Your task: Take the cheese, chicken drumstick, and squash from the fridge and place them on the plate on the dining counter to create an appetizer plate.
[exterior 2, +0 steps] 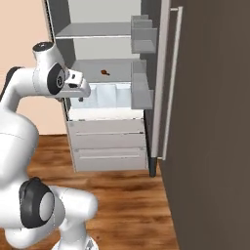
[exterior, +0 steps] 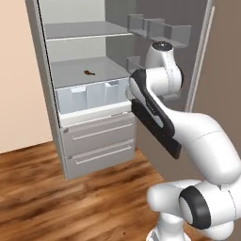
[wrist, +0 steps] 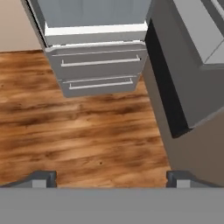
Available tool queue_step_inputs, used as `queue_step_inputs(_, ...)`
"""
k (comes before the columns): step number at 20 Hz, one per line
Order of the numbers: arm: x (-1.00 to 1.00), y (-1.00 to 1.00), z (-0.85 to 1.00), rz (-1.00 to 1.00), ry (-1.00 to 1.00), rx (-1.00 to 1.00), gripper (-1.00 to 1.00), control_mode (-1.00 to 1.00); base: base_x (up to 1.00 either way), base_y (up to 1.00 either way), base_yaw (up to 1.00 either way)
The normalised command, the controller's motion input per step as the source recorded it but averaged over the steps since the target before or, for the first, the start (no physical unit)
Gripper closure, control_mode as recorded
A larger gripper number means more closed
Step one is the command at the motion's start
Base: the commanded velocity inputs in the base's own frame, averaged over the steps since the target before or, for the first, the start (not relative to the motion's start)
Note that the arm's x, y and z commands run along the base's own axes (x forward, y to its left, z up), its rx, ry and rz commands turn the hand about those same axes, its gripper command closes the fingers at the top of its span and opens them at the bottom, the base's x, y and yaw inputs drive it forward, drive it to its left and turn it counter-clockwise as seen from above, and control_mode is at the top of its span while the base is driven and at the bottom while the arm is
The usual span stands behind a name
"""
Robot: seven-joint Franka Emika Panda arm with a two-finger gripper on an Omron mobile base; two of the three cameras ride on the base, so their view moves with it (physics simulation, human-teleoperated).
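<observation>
The fridge [exterior: 89, 94] stands open, and the chicken drumstick [exterior: 88, 72] lies alone on the middle shelf [exterior 2: 110, 66], above the pale-blue crisper bin [exterior: 92, 96]. The step in hand looks like the reach for it — best done by lifting the hand to shelf height and going in level, clear of the door bins [exterior 2: 142, 88]. In the hand view the fingers [wrist: 43, 178] are spread wide over the wooden floor [wrist: 78, 131], holding and touching nothing.
</observation>
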Motion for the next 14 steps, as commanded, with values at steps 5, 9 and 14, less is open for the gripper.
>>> queue_step_inputs(5, 0.0, 0.0, 0.0, 0.0, 0.0, 0.0, -1.0, 1.0, 1.0, 0.1, 0.04)
queue_step_inputs(9, 0.0, 0.0, 0.0, 0.0, 0.0, 0.0, -1.0, 1.0, 1.0, 0.01, 0.09)
queue_step_inputs(14, 0.0, 0.0, 0.0, 0.0, 0.0, 0.0, -1.0, 1.0, 1.0, 0.0, 0.07)
